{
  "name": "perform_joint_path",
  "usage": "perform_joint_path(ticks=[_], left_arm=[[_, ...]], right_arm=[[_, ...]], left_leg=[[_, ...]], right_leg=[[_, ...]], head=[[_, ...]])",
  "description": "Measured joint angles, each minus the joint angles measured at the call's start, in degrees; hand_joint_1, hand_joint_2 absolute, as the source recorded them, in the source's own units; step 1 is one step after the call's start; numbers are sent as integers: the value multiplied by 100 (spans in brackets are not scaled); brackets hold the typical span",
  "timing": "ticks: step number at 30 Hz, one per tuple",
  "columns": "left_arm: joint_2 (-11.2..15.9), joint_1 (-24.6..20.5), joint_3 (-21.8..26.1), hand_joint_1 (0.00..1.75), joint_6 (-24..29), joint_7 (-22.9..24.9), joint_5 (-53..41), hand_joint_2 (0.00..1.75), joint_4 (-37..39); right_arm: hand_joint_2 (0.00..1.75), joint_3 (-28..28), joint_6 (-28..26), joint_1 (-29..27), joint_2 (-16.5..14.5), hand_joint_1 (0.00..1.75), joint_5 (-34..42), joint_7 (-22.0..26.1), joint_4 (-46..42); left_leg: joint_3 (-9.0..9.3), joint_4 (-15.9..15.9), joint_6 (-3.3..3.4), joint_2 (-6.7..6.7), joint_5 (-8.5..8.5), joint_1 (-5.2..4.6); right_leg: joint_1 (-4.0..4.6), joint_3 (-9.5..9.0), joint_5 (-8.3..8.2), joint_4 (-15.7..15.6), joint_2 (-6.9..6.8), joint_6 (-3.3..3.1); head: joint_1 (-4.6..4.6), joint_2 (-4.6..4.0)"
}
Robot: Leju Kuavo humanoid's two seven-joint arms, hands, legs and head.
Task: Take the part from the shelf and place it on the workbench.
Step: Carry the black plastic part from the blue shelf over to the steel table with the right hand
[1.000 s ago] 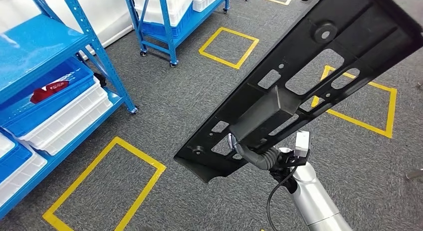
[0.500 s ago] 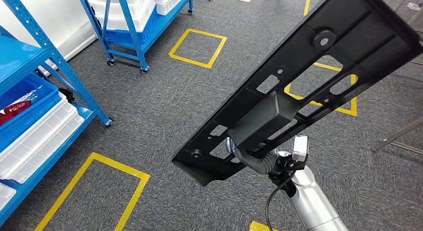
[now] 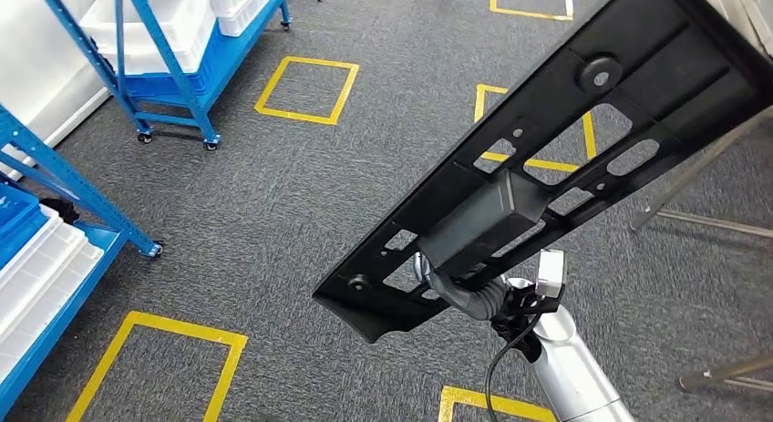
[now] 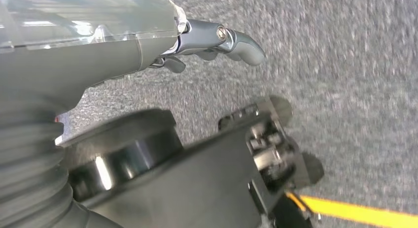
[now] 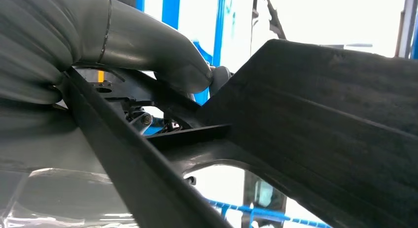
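Holding: right hand grips the part from underneath, near its lower end; part is up in the air over the floor, tilted, long axis running diagonally up and away to the right.
Floor: dark grey short-pile carpet, speckled weave, with yellow tape rectangles outlining bays.
Part: long flat black moulded plastic panel, matte, ribbed along its length, with rectangular and slotted cut-outs, small round holes, one raised round boss near the far end, and a boxy raised block at mid-length just above the grip.
Shelving: blue perforated-steel rack at the left edge with white ribbed plastic bins on its low shelf; second blue rack on castors further back, also carrying white bins.
Right arm: smooth silver tube, black cable looped beside it, grey ribbed cover at the wrist.
Right fingers: closed on the part; in the right wrist view the thick grey thumb presses against the panel's edge, dark fingers mostly hidden behind it.
Left hand: hangs over the carpet, holds nothing.
Left fingers: smooth grey, loosely curved, apart, not clenched.
Metal legs: thin grey tubular, at the right edge.
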State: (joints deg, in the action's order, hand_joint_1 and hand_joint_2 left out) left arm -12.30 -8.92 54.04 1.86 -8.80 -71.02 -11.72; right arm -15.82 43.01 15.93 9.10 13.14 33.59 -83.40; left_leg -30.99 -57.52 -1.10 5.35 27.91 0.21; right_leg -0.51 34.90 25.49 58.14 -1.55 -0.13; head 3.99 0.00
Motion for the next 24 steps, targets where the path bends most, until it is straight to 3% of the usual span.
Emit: perform_joint_path(ticks=[2,3,5,6,7,8,10,12,14,16,17,19,21,22,24], left_arm=[[0,-4,-2,0,-8,-4,-1,175,0],[1,2,-3,0,-13,-5,2,175,0],[3,21,-2,0,-19,-5,7,175,0],[5,26,-1,0,-19,-5,9,175,0],[7,27,-1,0,-20,-5,9,175,0],[8,25,-2,0,-21,-6,10,175,0],[10,18,-3,0,-23,-9,10,175,0],[12,12,-2,0,-23,-10,14,175,0],[13,6,-2,0,-22,-10,16,175,0],[8,-11,-3,0,-22,-13,16,175,0],[5,-19,-3,0,-22,-15,16,175,0],[3,-19,-3,0,-22,-18,16,175,0],[5,-4,-3,0,-23,-18,16,175,0],[5,-2,-3,0,-25,-18,16,175,0],[4,-7,-3,0,-29,-18,16,175,0]], right_arm=[[175,12,2,-27,-3,175,-6,-4,-41],[175,13,4,-33,-8,175,-10,-5,-53],[175,13,7,-52,-17,175,-21,-7,-59],[175,13,7,-62,-19,175,-27,-8,-59],[175,13,7,-70,-19,175,-32,-8,-59],[175,13,7,-73,-20,175,-36,-9,-60],[175,13,6,-71,-20,175,-37,-9,-62],[175,13,5,-73,-22,175,-38,-10,-63],[175,19,5,-88,-22,175,-40,-13,-64],[175,38,5,-100,-19,175,-42,-14,-64],[175,49,5,-96,-18,175,-42,-14,-66],[175,58,5,-93,-22,175,-42,-14,-69],[175,58,5,-108,-26,175,-43,-15,-69],[175,58,5,-113,-25,175,-45,-15,-69],[175,59,5,-112,-25,175,-48,-15,-73]], left_leg=[[-156,-385,-46,-251,261,30],[-320,-762,-57,-390,459,38],[-697,-1550,-64,-492,763,41],[-797,-1723,-59,-503,764,41],[-783,-1652,-46,-514,644,41],[-662,-1352,-26,-546,431,41],[-307,-523,27,-761,40,47],[-116,-95,61,-926,-75,42],[-88,-38,102,-862,-85,33],[-60,47,176,-739,-142,45],[-48,87,209,-669,-167,52],[-47,104,238,-531,-177,28],[-57,95,246,-382,-168,12],[-58,91,243,-311,-161,9],[-46,79,219,-185,-136,7]], right_leg=[[-26,-8,-26,-33,104,-71],[-21,-7,-30,-35,160,-92],[-4,-4,-32,-31,293,-114],[5,-4,-33,-26,368,-116],[11,-6,-33,-18,444,-115],[13,-10,-31,-7,520,-113],[15,-3,-24,26,662,-91],[0,36,-36,44,782,-32],[-23,73,-72,21,886,54],[-16,118,-23,83,725,109],[-5,200,88,252,561,130],[-12,513,443,919,264,168],[-38,795,640,1516,194,206],[-48,793,585,1528,179,217],[-59,440,253,900,69,222]], head=[[1,0],[1,0],[1,0],[1,0],[1,0],[1,0],[1,0],[2,0],[2,0],[0,0],[-1,0],[-1,0],[-1,0],[-2,0],[-2,0]])
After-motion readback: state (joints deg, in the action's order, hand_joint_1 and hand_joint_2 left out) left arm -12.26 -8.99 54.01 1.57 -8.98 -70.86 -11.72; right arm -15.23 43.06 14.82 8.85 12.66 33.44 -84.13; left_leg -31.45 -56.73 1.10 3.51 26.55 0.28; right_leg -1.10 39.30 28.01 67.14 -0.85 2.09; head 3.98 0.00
